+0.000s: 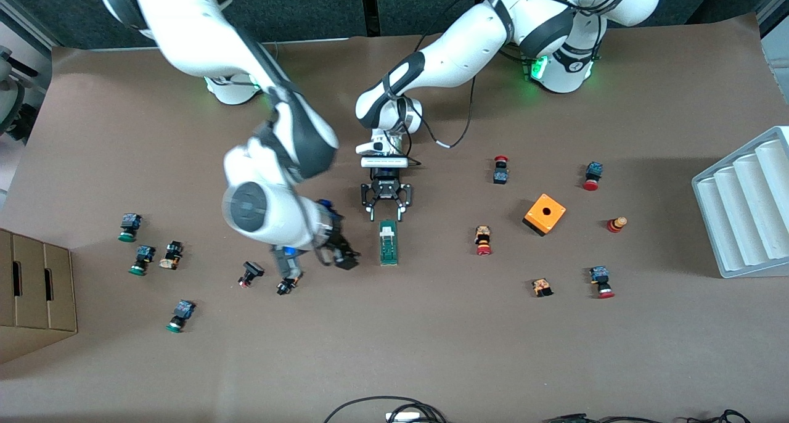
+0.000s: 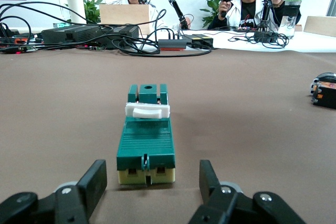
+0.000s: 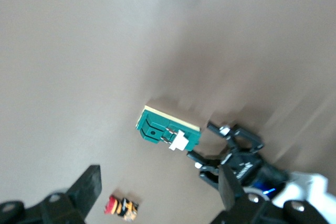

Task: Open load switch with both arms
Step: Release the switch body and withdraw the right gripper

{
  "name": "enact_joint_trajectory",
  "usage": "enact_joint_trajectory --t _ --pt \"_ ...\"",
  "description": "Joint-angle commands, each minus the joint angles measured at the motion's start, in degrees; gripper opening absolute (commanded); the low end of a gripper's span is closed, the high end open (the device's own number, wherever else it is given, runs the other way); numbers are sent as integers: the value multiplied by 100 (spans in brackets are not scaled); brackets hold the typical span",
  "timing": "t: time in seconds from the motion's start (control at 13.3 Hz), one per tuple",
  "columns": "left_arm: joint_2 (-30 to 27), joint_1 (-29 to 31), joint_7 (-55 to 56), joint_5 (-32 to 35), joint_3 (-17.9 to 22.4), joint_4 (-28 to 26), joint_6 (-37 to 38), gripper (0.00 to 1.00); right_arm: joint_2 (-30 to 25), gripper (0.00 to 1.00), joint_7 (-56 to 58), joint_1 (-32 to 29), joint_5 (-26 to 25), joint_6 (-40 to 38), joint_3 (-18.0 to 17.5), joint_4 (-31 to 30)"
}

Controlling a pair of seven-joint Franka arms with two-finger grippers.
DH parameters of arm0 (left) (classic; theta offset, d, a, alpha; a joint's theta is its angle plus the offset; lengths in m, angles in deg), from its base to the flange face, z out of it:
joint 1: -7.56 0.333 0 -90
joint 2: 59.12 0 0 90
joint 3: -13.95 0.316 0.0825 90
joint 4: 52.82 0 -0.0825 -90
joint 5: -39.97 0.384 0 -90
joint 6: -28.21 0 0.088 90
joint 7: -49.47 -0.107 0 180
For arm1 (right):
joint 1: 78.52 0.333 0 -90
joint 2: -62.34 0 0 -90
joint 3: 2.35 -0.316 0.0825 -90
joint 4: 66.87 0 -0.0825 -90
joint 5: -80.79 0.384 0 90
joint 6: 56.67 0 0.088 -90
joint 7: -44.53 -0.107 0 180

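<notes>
The load switch (image 1: 388, 243) lies flat on the brown table near its middle, dark green with a white piece on top. In the left wrist view the load switch (image 2: 146, 140) lies end-on just ahead of my left gripper (image 2: 152, 182). That left gripper (image 1: 386, 210) stands open at the switch's end toward the robots, its fingers apart and holding nothing. My right gripper (image 1: 345, 261) hangs open beside the switch toward the right arm's end, clear of it. The right wrist view shows the load switch (image 3: 168, 132) below, the left gripper (image 3: 202, 141) at its end, and my right gripper (image 3: 157, 192) holding nothing.
An orange cube (image 1: 544, 213) and several red-capped push-buttons (image 1: 483, 240) lie toward the left arm's end, by a white ridged tray (image 1: 746, 213). Green-capped push-buttons (image 1: 142, 259) and a cardboard box (image 1: 34, 293) are toward the right arm's end. A small push-button (image 1: 286, 284) lies under the right wrist.
</notes>
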Motion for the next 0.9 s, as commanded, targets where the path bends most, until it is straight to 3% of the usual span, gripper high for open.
enact_joint_trajectory --t 0.0,0.23,0.53,0.83 --pt "53 -29 12 79 30 107 -16 84 -649 100 1520 -647 -245 -633 -179 -189" --pt "9 -12 -119 35 21 116 -42 100 -1282 100 3534 -1254 -595 -1293 -161 -469" --pt "-148 -3 -320 -193 -6 116 -340 100 -2213 100 6126 -2019 -1211 -1893 -117 -961" --pt "-483 15 -2110 -1492 -14 370 -737 100 -2909 100 8009 -2398 -1625 -1831 206 -1577"
